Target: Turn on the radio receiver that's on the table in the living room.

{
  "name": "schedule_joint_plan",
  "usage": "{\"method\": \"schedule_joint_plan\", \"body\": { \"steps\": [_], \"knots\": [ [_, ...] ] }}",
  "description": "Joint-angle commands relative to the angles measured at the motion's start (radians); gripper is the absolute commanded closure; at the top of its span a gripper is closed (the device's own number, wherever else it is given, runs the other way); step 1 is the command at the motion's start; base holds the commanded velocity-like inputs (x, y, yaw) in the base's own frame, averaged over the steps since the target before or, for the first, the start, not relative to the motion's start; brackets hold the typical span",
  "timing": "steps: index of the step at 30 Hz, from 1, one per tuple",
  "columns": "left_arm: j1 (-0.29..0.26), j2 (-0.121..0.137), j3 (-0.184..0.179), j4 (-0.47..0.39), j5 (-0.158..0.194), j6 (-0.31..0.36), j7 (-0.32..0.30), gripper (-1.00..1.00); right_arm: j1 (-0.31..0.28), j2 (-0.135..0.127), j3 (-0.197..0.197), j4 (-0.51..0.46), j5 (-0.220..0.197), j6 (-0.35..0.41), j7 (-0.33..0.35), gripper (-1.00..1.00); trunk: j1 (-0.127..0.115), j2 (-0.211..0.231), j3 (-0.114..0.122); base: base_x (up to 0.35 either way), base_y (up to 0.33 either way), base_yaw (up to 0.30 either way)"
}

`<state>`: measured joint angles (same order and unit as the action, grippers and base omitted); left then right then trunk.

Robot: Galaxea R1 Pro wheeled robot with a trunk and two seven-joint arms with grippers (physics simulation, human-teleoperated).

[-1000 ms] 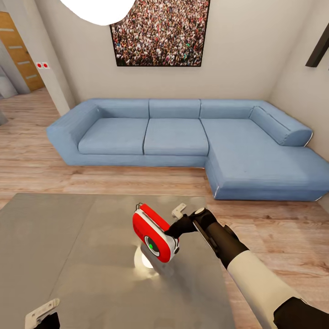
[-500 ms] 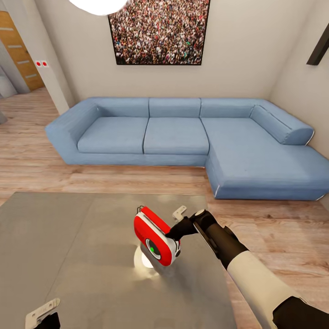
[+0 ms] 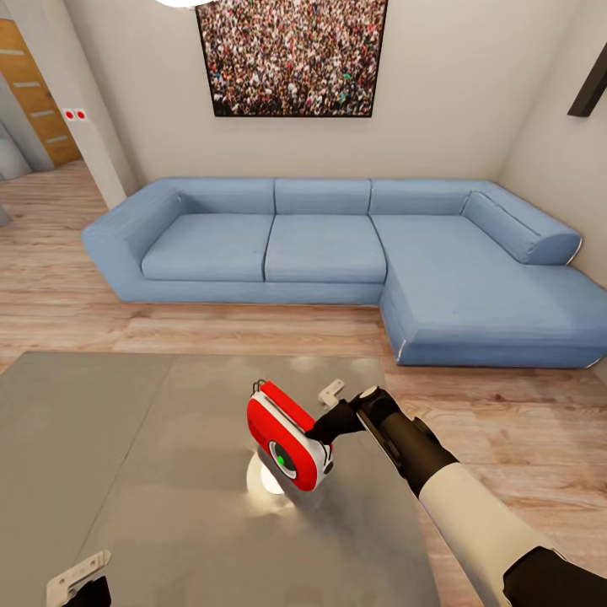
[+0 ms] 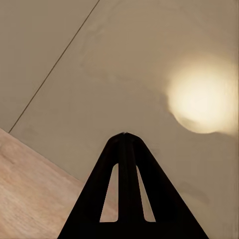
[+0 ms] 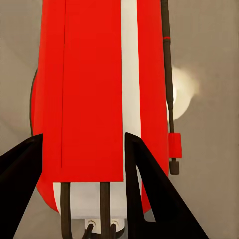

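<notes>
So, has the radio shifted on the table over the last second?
Yes, slightly. The radio receiver, held up by the right gripper, swung a little rightward relative to the bright reflection on the table; the wider shift is camera motion.

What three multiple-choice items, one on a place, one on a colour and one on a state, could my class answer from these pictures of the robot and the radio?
1. Where does the table stand relative to the sofa?
A. Behind it
B. In front of it, across a strip of wood floor
C. On top of it

2. What colour is the light on the face of the radio receiver?
A. Green
B. Blue
C. Yellow

3. How is the right end effector set?
A. Shut on nothing
B. Open, far from the radio
C. Shut on the radio

Answers: 1 B, the head view shows floor between them. 2 A, a green dot glows in the dark dial. 3 C, the right wrist view shows both fingers against the red body.
</notes>
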<state>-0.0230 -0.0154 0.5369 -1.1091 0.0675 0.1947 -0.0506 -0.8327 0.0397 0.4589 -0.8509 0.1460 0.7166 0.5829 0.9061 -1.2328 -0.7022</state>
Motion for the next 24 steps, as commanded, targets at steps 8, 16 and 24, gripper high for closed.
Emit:
{"method": "schedule_joint_plan", "body": {
  "steps": [8, 16, 24],
  "knots": [
    [0.000, 0.000, 0.000, 0.000, 0.000, 0.000, -0.006, 1.00, 0.000, 0.002, 0.006, -0.001, -0.008, 0.003, 0.000, 1.00, 0.000, 0.000, 0.000, 0.000, 0.000, 0.000],
    [0.000, 0.000, 0.000, 0.000, 0.000, 0.000, -0.006, 1.00, 0.000, 0.002, 0.003, -0.001, -0.009, 0.003, 0.000, 1.00, 0.000, 0.000, 0.000, 0.000, 0.000, 0.000],
    [0.028, -0.028, 0.007, -0.014, -0.004, 0.000, -0.003, 1.00, -0.028, 0.030, 0.007, 0.000, 0.001, 0.007, -0.001, 1.00, 0.000, 0.000, 0.000, 0.000, 0.000, 0.000]
  ]
}}
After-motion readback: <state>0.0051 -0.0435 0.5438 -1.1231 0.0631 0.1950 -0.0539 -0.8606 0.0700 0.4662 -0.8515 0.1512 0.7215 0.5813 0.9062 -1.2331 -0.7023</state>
